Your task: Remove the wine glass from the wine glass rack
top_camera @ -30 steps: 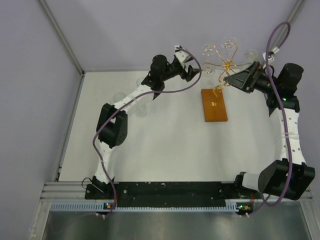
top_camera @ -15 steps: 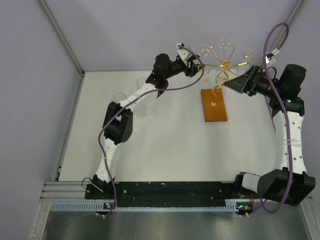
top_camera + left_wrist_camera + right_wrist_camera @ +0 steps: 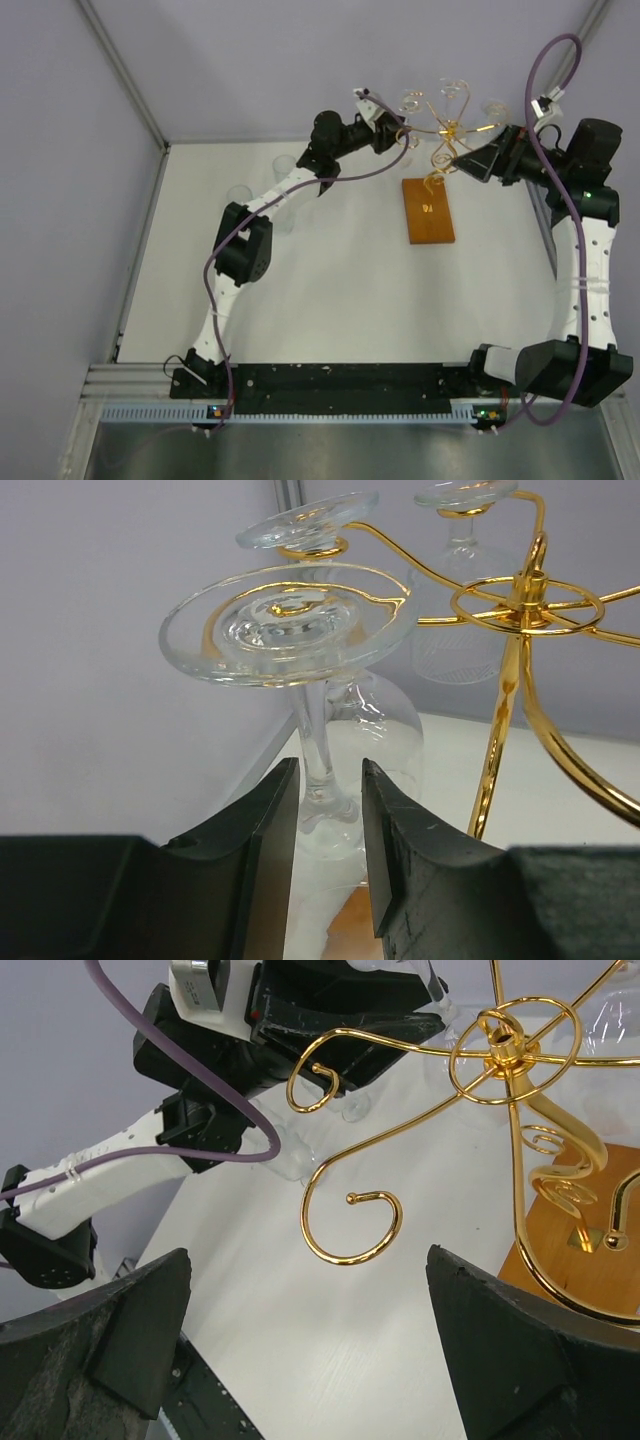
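Note:
The wine glass rack point(image 3: 452, 128) is a gold wire stand on an orange-brown wooden base point(image 3: 428, 210). A clear wine glass point(image 3: 290, 625) hangs upside down from one scroll arm, foot on top. My left gripper point(image 3: 330, 820) is at the rack's left side point(image 3: 392, 135). Its black fingers point(image 3: 270, 830) stand narrowly apart on either side of the glass's stem point(image 3: 315, 750), with a gap showing. My right gripper point(image 3: 310, 1350) is wide open at the rack's right side point(image 3: 480, 160). It faces an empty scroll arm point(image 3: 350, 1225) and holds nothing.
Three more glasses point(image 3: 310, 525) point(image 3: 460, 620) hang on other arms of the rack. Faint clear glasses point(image 3: 240, 195) stand on the white table at the left, near the left arm. A grey wall stands close behind the rack.
My left gripper has moved right, up to the hanging glass, and its jaws have narrowed round the stem. The right arm has drawn back slightly to the right, still wide open.

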`<action>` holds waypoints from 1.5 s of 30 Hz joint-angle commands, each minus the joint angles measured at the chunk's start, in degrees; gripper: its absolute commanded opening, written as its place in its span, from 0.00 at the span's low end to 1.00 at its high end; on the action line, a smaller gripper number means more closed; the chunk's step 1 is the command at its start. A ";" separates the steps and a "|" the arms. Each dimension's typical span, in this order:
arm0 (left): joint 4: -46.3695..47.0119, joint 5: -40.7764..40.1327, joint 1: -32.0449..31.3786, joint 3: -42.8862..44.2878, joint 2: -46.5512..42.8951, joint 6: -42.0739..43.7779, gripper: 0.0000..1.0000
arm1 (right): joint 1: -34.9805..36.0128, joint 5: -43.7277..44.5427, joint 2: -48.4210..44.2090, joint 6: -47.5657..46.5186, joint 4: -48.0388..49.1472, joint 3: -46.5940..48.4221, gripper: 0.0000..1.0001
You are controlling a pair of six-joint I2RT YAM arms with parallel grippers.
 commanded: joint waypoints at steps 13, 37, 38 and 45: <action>1.86 0.02 -0.21 7.40 3.62 -1.95 0.33 | -0.46 1.71 0.28 -3.74 -2.17 4.11 0.99; 0.53 -1.38 -0.65 8.37 4.68 -1.25 0.06 | -0.46 1.80 0.71 -3.83 -2.26 4.29 0.99; 0.80 -1.47 -0.65 8.20 4.33 -1.34 0.01 | -0.37 1.80 0.72 -3.74 -2.26 4.29 0.99; 4.13 -2.00 -0.47 4.86 0.46 -3.97 0.00 | -0.46 1.97 0.72 -3.74 -2.08 4.38 0.99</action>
